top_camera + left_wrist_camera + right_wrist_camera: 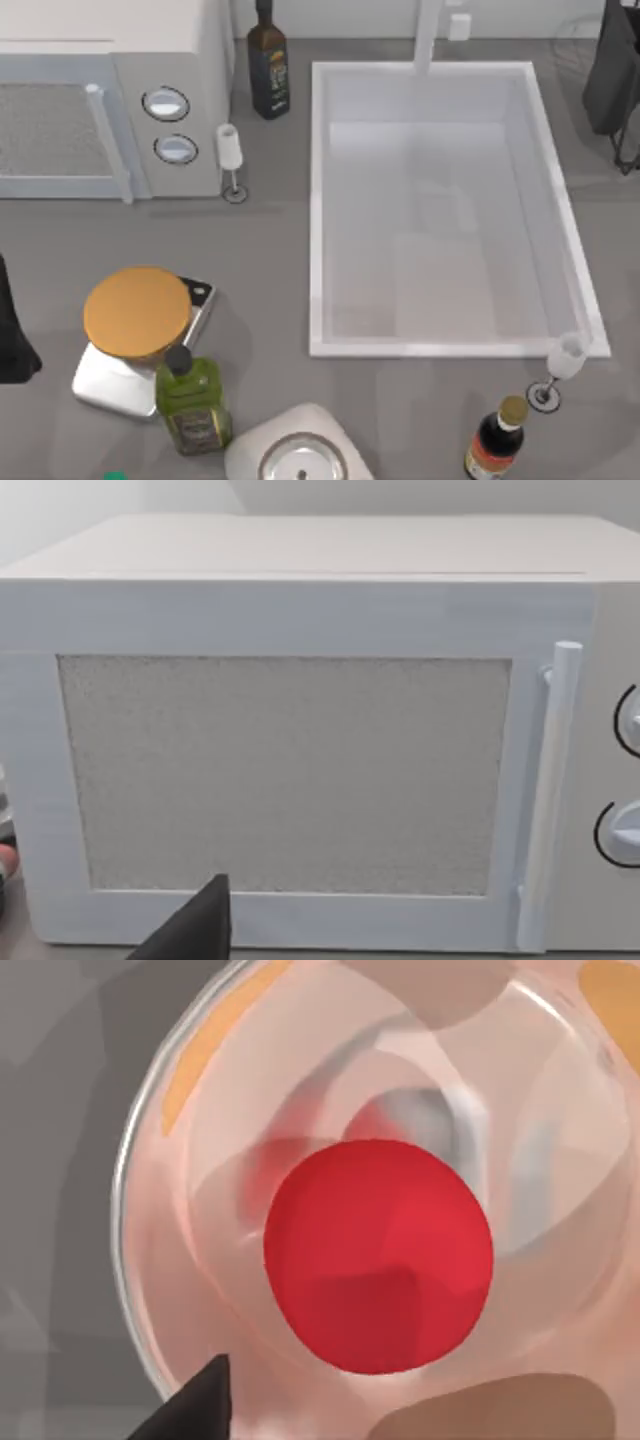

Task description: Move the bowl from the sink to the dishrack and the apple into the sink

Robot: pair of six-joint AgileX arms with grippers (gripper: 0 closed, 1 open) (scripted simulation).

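The sink (450,345) sits right of the table's middle in the top view, a large white basin with a raised rim and a pale smooth bottom; its inside holds nothing that can be made out; a pale faucet column (428,35) rises at its far edge

The apple (378,1256) appears in the right wrist view as a plain bright red ball resting inside a clear glass dish (150,1260) with a rounded rim, seen from close above; a dark fingertip (195,1405) of the right gripper pokes into that view, apart from the apple; whether those fingers are spread or closed I cannot tell

The right arm (615,70) is out of the top view; the left arm (12,330) is parked at the left edge of the table; the left wrist view faces the door of the white microwave (110,95), with its vertical handle (548,800) and two knobs at one side; one dark fingertip (195,930) shows low in that view, and its grip state cannot be told either

Around the sink stand a dark bottle (268,65), a small wine glass (230,155) beside the microwave, another wine glass (562,365) just off the sink's near right corner, and a dark sauce bottle (495,440); on the left, an orange-lidded round container (137,312) rests on a scale (105,380), with a green bottle (192,400) just beside it
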